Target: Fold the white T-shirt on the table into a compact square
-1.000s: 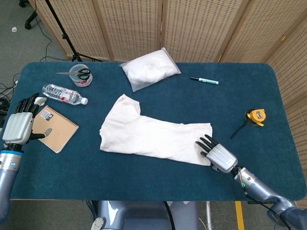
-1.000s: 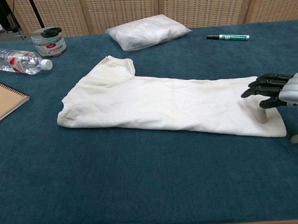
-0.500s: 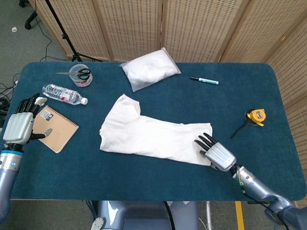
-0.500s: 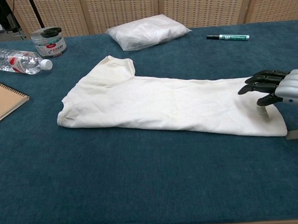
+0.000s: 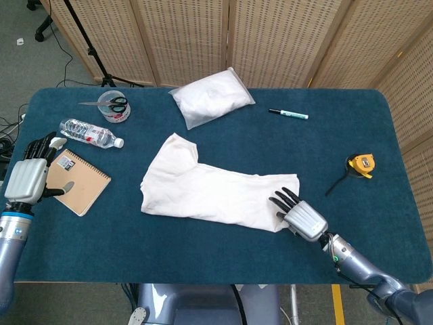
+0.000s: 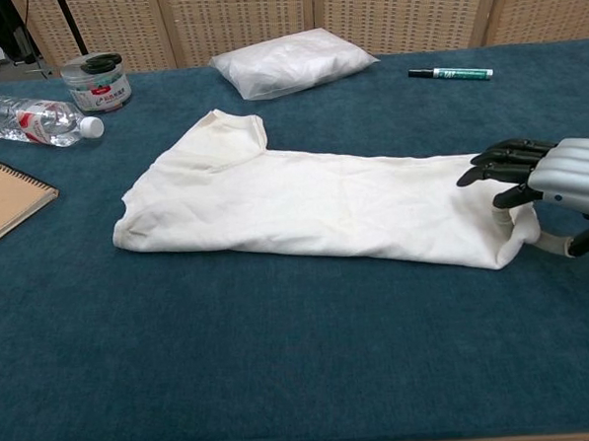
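The white T-shirt (image 5: 210, 193) lies folded lengthwise into a long strip across the middle of the blue table (image 5: 203, 257), collar end at the left. In the chest view the same T-shirt (image 6: 303, 200) has its right hem corner curled up off the cloth. My right hand (image 5: 298, 213) is at that hem end. Its dark fingers reach over the fabric and the thumb is tucked under the curled edge, so the right hand (image 6: 554, 177) pinches the hem. My left hand (image 5: 28, 176) hovers at the table's far left edge, fingers apart, holding nothing.
A brown spiral notebook (image 5: 78, 181) lies by my left hand, with a water bottle (image 5: 89, 133) and a jar with scissors (image 5: 113, 105) behind it. A white plastic bag (image 5: 211, 98) and a marker (image 5: 288, 114) lie at the back. A yellow tape measure (image 5: 360, 164) sits at the right.
My right hand has slid left along the table onto the shirt's hem. The hem corner, flat before, now curls up around the thumb. The left hand has not moved.
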You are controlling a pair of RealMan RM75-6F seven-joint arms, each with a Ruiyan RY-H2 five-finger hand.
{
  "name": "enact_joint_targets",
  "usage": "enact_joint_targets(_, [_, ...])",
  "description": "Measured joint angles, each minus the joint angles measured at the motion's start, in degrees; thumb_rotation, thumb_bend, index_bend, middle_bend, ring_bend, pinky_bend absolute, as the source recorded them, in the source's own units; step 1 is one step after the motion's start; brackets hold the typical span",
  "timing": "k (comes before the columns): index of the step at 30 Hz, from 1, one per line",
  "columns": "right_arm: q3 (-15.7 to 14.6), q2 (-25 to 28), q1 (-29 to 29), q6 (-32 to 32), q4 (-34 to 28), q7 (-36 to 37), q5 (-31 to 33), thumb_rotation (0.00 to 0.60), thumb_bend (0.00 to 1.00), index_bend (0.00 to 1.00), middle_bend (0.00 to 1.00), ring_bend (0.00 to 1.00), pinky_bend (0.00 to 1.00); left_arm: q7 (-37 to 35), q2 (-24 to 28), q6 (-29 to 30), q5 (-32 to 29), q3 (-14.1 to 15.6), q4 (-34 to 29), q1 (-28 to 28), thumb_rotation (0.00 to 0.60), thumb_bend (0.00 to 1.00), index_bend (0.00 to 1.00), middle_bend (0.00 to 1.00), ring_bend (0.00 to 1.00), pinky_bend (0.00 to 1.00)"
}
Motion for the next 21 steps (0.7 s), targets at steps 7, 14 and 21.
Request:
enact_joint_targets(7, [-0.3, -0.9, 0.2, 0.0, 0.9, 0.7, -0.2, 0.6, 0.62, 0.61, 0.13, 0.0, 0.0, -0.2, 0.0, 0.0, 0.1, -0.1, 0.0, 0.1, 0.6, 0.2, 0.0, 0.0, 0.0, 0.0])
enact_joint_targets(14, [-0.4, -1.7, -0.1, 1.2, 2.8, 1.9, -0.1, 0.6, 0.61, 0.65, 0.14, 0.0, 0.0, -0.4, 0.1, 0.0, 0.3, -0.2, 0.1, 0.2, 0.6, 0.2, 0.0, 0.0, 0.0, 0.0])
enact_joint_targets(21, [-1.1, -0.8, -1.0, 3.2, 3.2, 2.3, -0.7, 0.6, 0.62, 0.66, 0.15, 0.0, 0.0, -0.6, 0.2, 0.0, 0.7, -0.1, -0.1, 0.3, 0.6, 0.2, 0.0, 0.0, 0.0, 0.0])
